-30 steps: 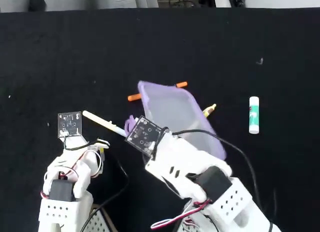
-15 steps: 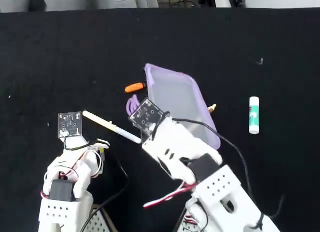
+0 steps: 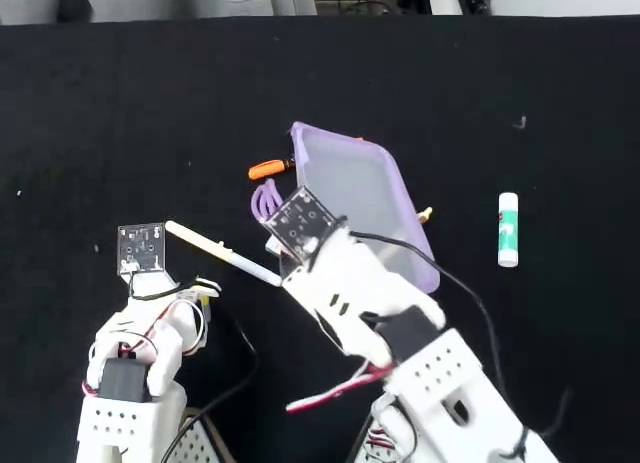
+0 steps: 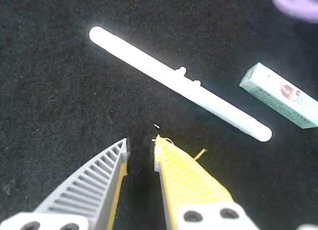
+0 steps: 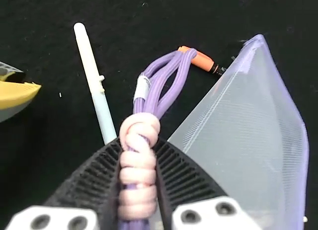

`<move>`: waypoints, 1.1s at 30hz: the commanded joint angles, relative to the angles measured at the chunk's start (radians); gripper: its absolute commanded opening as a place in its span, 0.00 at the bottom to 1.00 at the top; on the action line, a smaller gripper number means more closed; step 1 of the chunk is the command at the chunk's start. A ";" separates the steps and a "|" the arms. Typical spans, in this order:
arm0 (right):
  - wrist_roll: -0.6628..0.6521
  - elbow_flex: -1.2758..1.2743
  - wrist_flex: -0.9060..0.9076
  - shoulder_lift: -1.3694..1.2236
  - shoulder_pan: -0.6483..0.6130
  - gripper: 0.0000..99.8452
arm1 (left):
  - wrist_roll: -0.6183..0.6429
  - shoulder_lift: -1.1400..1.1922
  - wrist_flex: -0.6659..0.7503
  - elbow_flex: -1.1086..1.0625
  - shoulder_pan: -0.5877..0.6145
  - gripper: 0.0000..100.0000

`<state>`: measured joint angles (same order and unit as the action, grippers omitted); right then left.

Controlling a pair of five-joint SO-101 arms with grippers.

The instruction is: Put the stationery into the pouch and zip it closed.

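Compared with a second earlier, the right claw (image 5: 139, 143), clamped on the purple cord (image 5: 159, 76) of the pouch (image 5: 248, 135), has carried the pouch farther from the arms' bases across the black table (image 3: 120, 103). One end of the orange pen (image 3: 268, 169) now shows beside the pouch's corner. The left claw (image 4: 140, 139) stays near the white pen (image 4: 179, 83), fingers narrowly parted and empty. The glue stick (image 3: 508, 229), well apart from the pouch, bears a green label too small to read.

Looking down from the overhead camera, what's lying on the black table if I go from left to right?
White pen → purple pouch → glue stick. The orange marker is left out, since it overlaps the pen's span.
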<state>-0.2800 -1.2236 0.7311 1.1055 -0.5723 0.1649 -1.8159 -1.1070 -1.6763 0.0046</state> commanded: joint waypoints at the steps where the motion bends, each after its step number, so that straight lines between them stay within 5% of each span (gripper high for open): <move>1: 0.008 0.008 0.092 0.205 0.014 0.01 | -0.009 -0.008 0.005 -0.024 -0.012 0.10; 9: 0.000 -0.122 0.133 0.492 0.012 0.01 | -0.009 -0.008 0.032 -0.024 -0.022 0.10; 18: 0.008 -0.193 0.092 0.627 0.018 0.01 | -0.011 -0.009 0.034 -0.018 -0.326 0.10; 33: 0.002 -0.242 0.069 0.746 0.029 0.01 | -0.018 -0.009 0.350 -0.019 -0.384 0.10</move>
<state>-0.2785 -1.4676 0.8477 1.8082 -0.5692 0.1634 -1.8159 -0.8017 -1.6763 -0.3207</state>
